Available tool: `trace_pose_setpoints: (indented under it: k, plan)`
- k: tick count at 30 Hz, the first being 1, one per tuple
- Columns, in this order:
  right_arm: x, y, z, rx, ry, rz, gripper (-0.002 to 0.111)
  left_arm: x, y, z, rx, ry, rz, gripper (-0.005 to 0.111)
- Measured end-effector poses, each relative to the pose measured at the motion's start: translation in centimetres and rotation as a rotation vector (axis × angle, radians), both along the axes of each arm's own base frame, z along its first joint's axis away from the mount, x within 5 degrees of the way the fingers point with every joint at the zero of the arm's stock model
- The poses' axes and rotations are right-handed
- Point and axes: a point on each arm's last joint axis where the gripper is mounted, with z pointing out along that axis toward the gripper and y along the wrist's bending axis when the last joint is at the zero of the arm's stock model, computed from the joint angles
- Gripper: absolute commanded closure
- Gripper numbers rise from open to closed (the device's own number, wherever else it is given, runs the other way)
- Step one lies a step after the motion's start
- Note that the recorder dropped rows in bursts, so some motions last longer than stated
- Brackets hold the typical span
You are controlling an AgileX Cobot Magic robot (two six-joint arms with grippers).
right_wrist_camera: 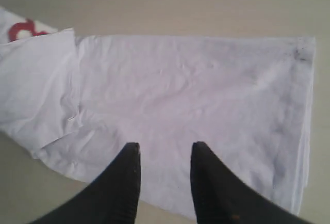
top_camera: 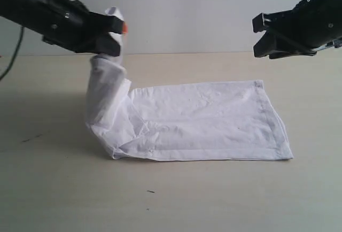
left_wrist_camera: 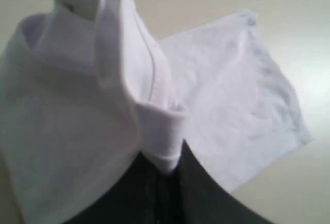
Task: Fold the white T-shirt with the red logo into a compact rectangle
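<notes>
The white T-shirt lies on the table as a long folded strip, its hem end at the right. Its left end is lifted off the table, and my left gripper is shut on the ribbed collar there. An orange tag shows beside the jaws. A bit of the red logo peeks out at the lifted end in the right wrist view. My right gripper hangs open in the air above the shirt's right end, holding nothing, and its dark fingertips show over the flat cloth.
A pale wooden table carries the shirt, with a light wall behind. A cable hangs at the far left edge. A few dark specks lie on the table near the front.
</notes>
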Motion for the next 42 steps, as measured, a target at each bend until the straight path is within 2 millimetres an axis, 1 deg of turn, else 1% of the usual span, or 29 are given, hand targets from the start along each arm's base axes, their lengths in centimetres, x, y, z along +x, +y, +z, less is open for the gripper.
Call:
trace_pose_setpoints:
  k: [1, 2, 3, 4, 5, 6, 7, 8, 10, 11, 12, 13, 15, 17, 20, 25, 27, 29, 32, 36, 38, 42]
  plan:
    - [-0.6, 0.2, 1.3, 0.002, 0.0, 0.034, 0.074, -0.3, -2.6, -0.5, -0.018, -0.023, -0.03, 0.107]
    - [-1.0, 0.2, 1.7, 0.001, -0.005, 0.043, 0.074, -0.4, -4.0, -0.8, -0.024, -0.029, -0.05, 0.107]
    - [-1.4, 0.3, 2.4, -0.006, -0.018, 0.053, 0.074, -0.5, -6.1, -1.3, -0.03, -0.035, -0.084, 0.107]
    - [-1.7, 0.3, 2.9, -0.007, -0.031, 0.054, 0.074, -0.6, -7.7, -1.4, -0.041, -0.04, -0.109, 0.104]
    - [-2.0, 0.3, 3.3, -0.007, -0.042, 0.055, 0.074, -0.8, -10.1, -2.3, -0.048, -0.032, -0.149, 0.097]
    - [-2.1, 0.3, 3.5, -0.009, -0.048, 0.056, 0.074, -0.7, -11.7, -2.4, -0.064, -0.043, -0.17, 0.089]
    - [-2.1, 0.3, 3.5, -0.008, -0.046, 0.057, 0.074, -0.7, -12.8, -2.7, -0.072, -0.044, -0.184, 0.082]
    - [-2.1, 0.3, 3.4, -0.008, -0.044, 0.058, 0.073, -0.7, -13.7, -3.2, -0.073, -0.038, -0.196, 0.07]
    - [-2.1, 0.3, 3.4, -0.01, -0.041, 0.059, 0.07, -0.5, -15.2, -4.0, -0.08, -0.039, -0.213, 0.035]
    - [-2.0, 0.2, 3.2, -0.026, -0.036, 0.062, 0.068, -0.2, -15.7, -4.4, -0.083, -0.038, -0.214, 0.031]
    - [-2.0, 0.1, 3.1, -0.038, -0.033, 0.065, 0.068, -0.1, -15.9, -4.5, -0.085, -0.037, -0.215, 0.033]
    - [-1.9, 0.0, 2.9, -0.05, -0.026, 0.065, 0.067, 0.0, -16.0, -4.7, -0.084, -0.034, -0.213, 0.037]
    - [-1.5, -0.3, 2.1, -0.084, 0.004, 0.059, 0.067, 0.2, -15.8, -4.6, -0.086, -0.036, -0.208, 0.05]
    - [-0.9, -0.6, 0.8, -0.11, 0.05, 0.045, 0.067, 0.8, -14.8, -4.0, -0.088, -0.031, -0.194, 0.054]
    - [0.0, -1.3, -1.2, -0.11, 0.127, 0.023, 0.065, 1.6, -12.9, -2.9, -0.076, -0.036, -0.183, 0.054]
    - [1.5, -3.0, -6.1, -0.095, 0.28, -0.019, 0.063, 2.6, -9.3, -0.7, -0.029, -0.062, -0.146, 0.054]
    - [2.0, -3.6, -8.2, -0.079, 0.337, -0.041, 0.063, 2.6, -7.7, -0.5, 0.007, -0.074, -0.127, 0.054]
    - [2.3, -3.9, -9.9, -0.056, 0.379, -0.056, 0.063, 2.6, -6.5, -0.6, 0.039, -0.074, -0.112, 0.054]
    - [3.0, -3.6, -12.2, -0.005, 0.423, -0.057, 0.063, 2.4, -4.7, -1.3, 0.074, -0.053, -0.088, 0.054]
    - [3.6, -3.0, -14.5, 0.079, 0.449, -0.04, 0.063, 2.0, -3.2, -2.4, 0.098, -0.035, -0.052, 0.054]
    - [3.8, -2.7, -15.4, 0.119, 0.454, -0.028, 0.063, 1.8, -2.6, -2.8, 0.106, -0.037, -0.034, 0.054]
    - [4.2, -2.4, -16.5, 0.16, 0.44, -0.022, 0.063, 1.6, -2.0, -3.4, 0.12, -0.046, -0.017, 0.054]
